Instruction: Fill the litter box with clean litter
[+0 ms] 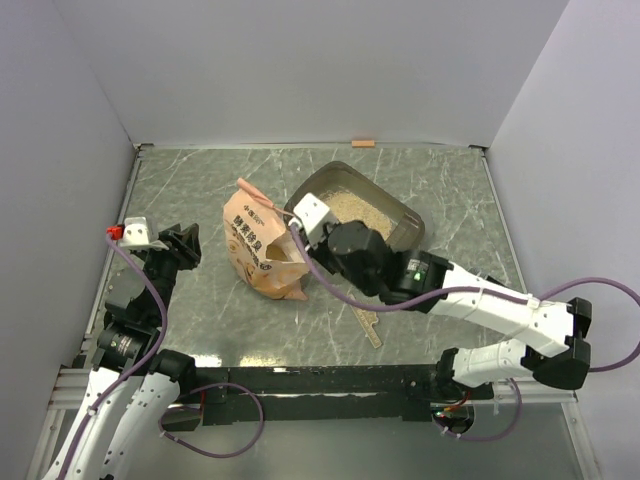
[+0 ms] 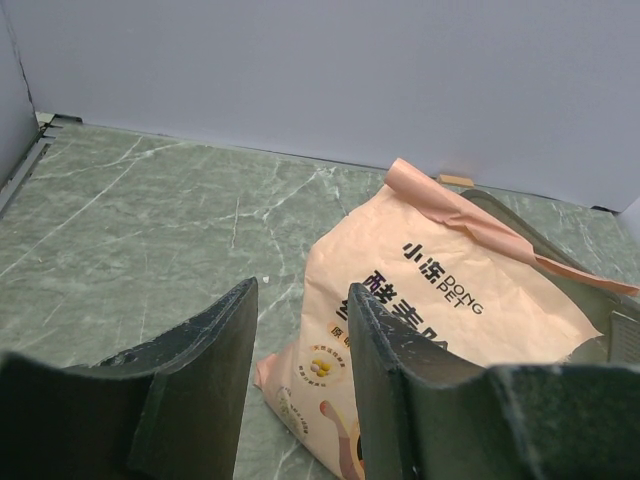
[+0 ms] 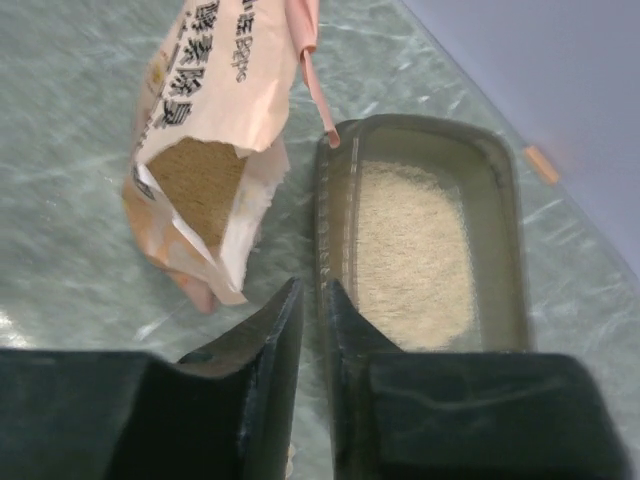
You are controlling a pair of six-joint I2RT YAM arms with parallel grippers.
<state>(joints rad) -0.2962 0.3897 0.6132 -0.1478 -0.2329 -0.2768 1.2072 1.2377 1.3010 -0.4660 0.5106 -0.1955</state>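
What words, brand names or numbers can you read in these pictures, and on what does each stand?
A short brand word starting "DO": black print on the orange bag.
Larger black characters beneath it: partly hidden, not readable whole.
Small print near the bag's bottom: too small to read.
Litter box: no writing visible.

Green marbled table, walled on three sides. On it sits a dark rectangular litter box right of centre, with a crinkled orange bag lying just beside its left end, the bag's torn flap reaching the box rim. A thin tan strip lies near the front edge, and a small orange piece at the far edge.
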